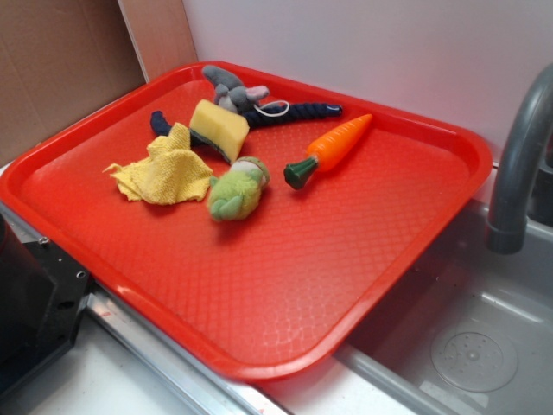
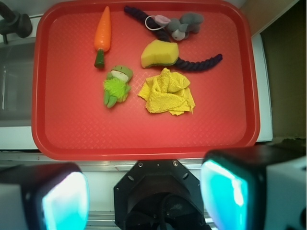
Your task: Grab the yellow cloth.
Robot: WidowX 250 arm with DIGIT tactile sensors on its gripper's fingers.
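The yellow cloth (image 1: pixel 164 173) lies crumpled on the left part of the red tray (image 1: pixel 285 372). In the wrist view the yellow cloth (image 2: pixel 167 92) sits right of the tray's (image 2: pixel 144 152) middle, far ahead of my gripper (image 2: pixel 144 196). The gripper is high above the tray's near edge, over the black robot base. Its two fingers (image 2: pixel 223 194) stand wide apart with nothing between them, so it is open and empty. The gripper does not show in the exterior view.
A pale-yellow sponge block (image 2: pixel 159 53), a green plush toy (image 2: pixel 116 86), a toy carrot (image 2: pixel 102 33) and a grey plush with a dark rope (image 2: pixel 184 25) lie on the tray around the cloth. A grey faucet (image 1: pixel 518 164) and sink (image 1: pixel 467 346) stand beside the tray.
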